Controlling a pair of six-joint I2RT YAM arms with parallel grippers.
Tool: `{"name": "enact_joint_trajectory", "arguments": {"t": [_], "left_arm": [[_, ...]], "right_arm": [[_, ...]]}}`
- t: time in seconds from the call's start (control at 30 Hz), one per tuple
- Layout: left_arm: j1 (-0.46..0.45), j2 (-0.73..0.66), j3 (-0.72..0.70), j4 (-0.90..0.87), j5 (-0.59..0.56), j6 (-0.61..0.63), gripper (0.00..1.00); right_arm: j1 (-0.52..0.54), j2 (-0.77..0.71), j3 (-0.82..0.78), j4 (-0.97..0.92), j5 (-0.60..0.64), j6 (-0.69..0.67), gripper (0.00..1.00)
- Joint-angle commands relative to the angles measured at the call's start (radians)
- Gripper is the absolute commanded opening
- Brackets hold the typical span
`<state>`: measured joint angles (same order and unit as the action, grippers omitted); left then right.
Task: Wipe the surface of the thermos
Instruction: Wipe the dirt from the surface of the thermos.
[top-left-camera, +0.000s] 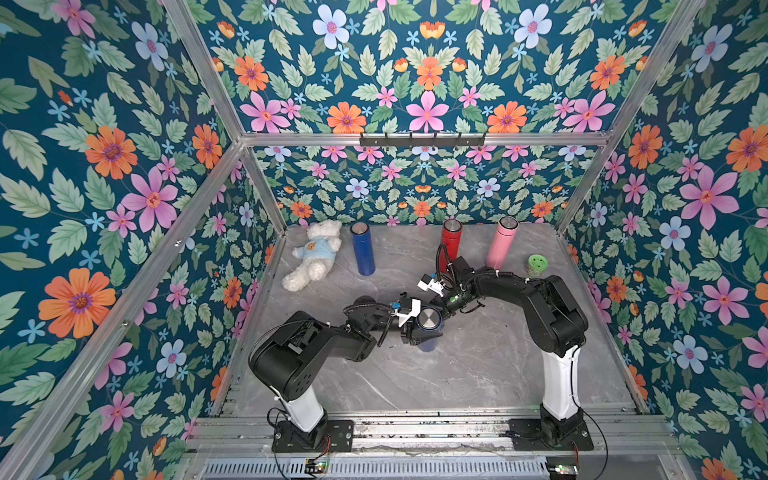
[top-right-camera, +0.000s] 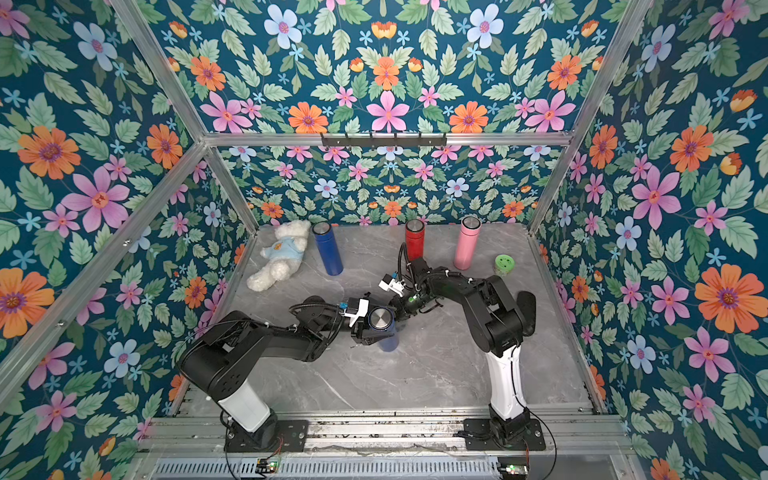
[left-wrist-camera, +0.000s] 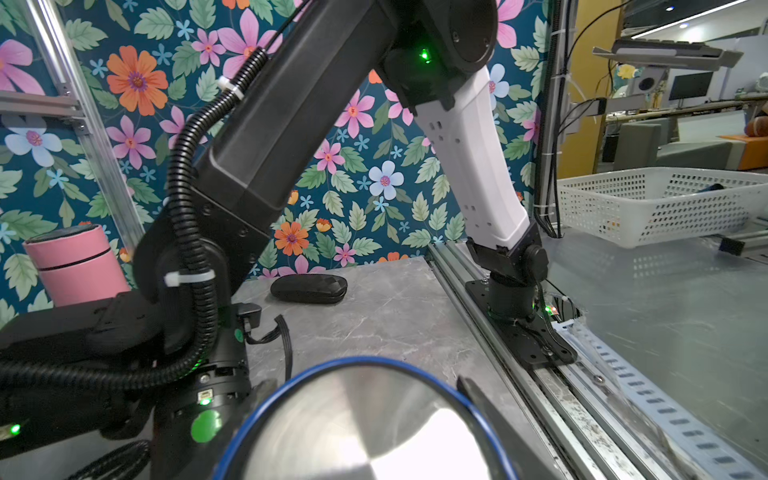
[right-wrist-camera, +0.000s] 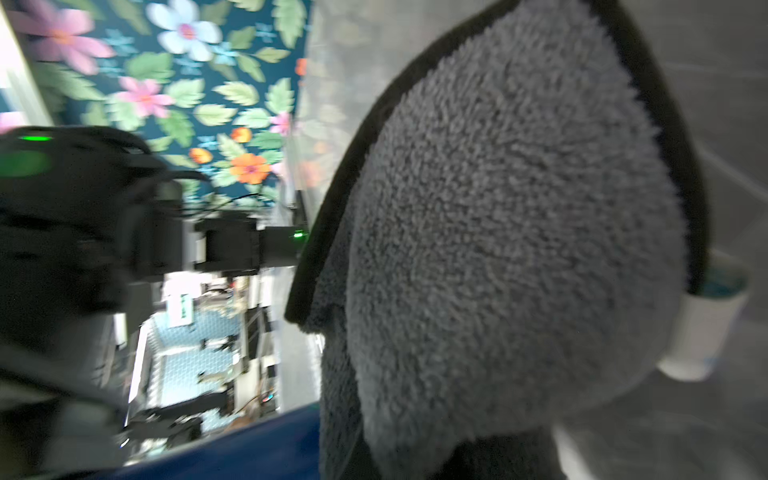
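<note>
Here we see the thermos, dark blue with a silver lid, upright near the middle of the table, between the two arms. The left gripper is clamped around its upper body from the side. In the left wrist view the lid fills the lower edge, with a dark finger on each side of its rim. We cannot tell whether the base rests on the table.

The right gripper sits just beside the thermos on its far side, its jaws closed on a grey cloth with a dark hem. The cloth fills most of the right wrist view, and the blue wall of the thermos shows below it.

Along the back stand a blue bottle, a red bottle and a pink bottle, the red one partly hidden by the right arm. A teddy bear lies beside the blue bottle, and a small green jar sits near the pink one.
</note>
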<state>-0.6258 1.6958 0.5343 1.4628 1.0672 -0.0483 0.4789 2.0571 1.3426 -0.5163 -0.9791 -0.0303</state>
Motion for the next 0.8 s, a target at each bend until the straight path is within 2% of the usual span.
{"name": "enact_joint_trajectory", "arguments": {"t": [0.0, 0.2, 0.3, 0.43, 0.6, 0.77], "left_arm": [[0.014, -0.007, -0.004, -0.027, -0.149, 0.045, 0.0], [0.011, -0.08, 0.001, -0.188, -0.233, -0.009, 0.0], [0.005, -0.12, 0.002, -0.314, -0.288, 0.002, 0.0], [-0.015, -0.149, 0.001, -0.442, -0.361, 0.05, 0.0], [-0.033, -0.133, -0.017, -0.414, -0.419, 0.036, 0.0], [-0.049, -0.071, -0.058, -0.243, -0.448, -0.011, 0.0]], "right_arm": [[0.009, -0.044, -0.023, -0.117, 0.197, 0.044, 0.0], [0.007, -0.25, -0.055, -0.175, 0.448, 0.075, 0.0], [0.005, -0.38, -0.077, -0.187, 0.483, 0.088, 0.0], [0.011, -0.575, -0.105, -0.175, 0.472, 0.124, 0.0], [0.109, -0.739, -0.12, -0.132, 0.549, 0.177, 0.0], [0.163, -0.807, -0.148, -0.074, 0.609, 0.235, 0.0]]}}
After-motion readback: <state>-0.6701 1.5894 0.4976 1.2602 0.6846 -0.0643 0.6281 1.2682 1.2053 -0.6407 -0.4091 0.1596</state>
